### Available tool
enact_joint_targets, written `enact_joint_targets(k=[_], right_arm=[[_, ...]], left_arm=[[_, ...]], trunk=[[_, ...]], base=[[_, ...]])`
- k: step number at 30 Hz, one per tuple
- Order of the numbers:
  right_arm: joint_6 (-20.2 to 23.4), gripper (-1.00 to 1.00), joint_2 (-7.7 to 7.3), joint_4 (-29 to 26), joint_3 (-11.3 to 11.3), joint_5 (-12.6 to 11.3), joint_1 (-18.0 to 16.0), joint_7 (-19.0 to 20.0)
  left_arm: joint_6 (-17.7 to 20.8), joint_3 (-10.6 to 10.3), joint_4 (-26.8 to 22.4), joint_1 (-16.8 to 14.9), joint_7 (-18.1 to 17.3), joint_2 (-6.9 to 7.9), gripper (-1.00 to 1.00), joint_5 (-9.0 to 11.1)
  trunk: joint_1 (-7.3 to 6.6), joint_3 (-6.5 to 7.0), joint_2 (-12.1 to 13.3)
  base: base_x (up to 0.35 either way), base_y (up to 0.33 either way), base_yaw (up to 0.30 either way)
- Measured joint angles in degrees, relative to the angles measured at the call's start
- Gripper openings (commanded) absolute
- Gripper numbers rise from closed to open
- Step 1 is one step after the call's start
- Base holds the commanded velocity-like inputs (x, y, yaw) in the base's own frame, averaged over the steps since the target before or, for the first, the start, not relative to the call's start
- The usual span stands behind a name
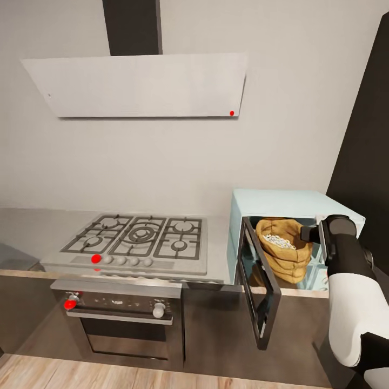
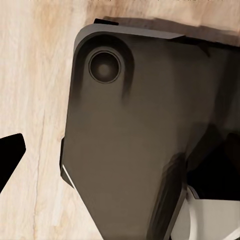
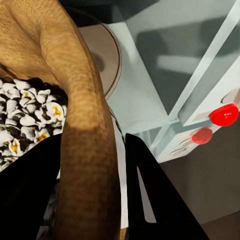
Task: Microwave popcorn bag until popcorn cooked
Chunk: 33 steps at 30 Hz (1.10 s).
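the right gripper (image 3: 95, 200) pinches the rolled rim of the wrinkled mustard-tan cloth popcorn bag (image 1: 284, 248), one black finger (image 3: 155, 195) on each side of the fabric. white puffy popcorn (image 3: 27, 122) fills the bag, which sits inside the pale mint-blue box microwave (image 1: 292, 204) with its dark glass door (image 1: 262, 292) swung open, on the grey brushed-steel countertop (image 1: 32, 227) beside the gas hob (image 1: 138, 237).

Evenly and softly lit from above and the front, with no hard glare. Faint shadow under the hood (image 1: 135, 85) on the wall (image 1: 281, 135); dull sheen along the countertop (image 1: 32, 227). Slightly soft, low-detail rendering throughout the head view, verticals leaning outward toward the frame edges. Bright, washed-out floor (image 2: 30, 90) in the left wrist view. Deep black shadow on the near fingers (image 3: 150, 195) in the right wrist view, crisp popcorn (image 3: 25, 120) behind.
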Motion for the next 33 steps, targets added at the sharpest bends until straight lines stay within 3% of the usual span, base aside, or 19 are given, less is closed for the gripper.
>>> enact_joint_targets(k=[6, 14, 33], right_arm=[[-0.01, -1.0, 0.0, 0.01, 0.0, -0.01, 0.0, 0.02], [0.01, -1.0, 0.02, 0.22, 0.04, -2.44, 0.0, 0.05], [0.02, -1.0, 0.02, 0.12, -0.05, -2.51, 0.0, 0.0]], left_arm=[[-0.05, 0.0, 0.0, 0.01, 0.01, -0.02, 1.0, -0.01], [0.03, -0.08, 0.01, 0.01, 0.0, 0.01, 1.0, 0.08], [0.0, -0.04, 0.01, 0.0, 0.0, -0.02, 1.0, -0.01]], trunk=[[0.0, 0.0, 0.0], [-0.02, 0.0, -0.01], [0.0, 0.0, 0.0]], base=[[0.025, 0.0, 0.0], [0.227, 0.0, 0.0], [0.023, 0.0, 0.0]])
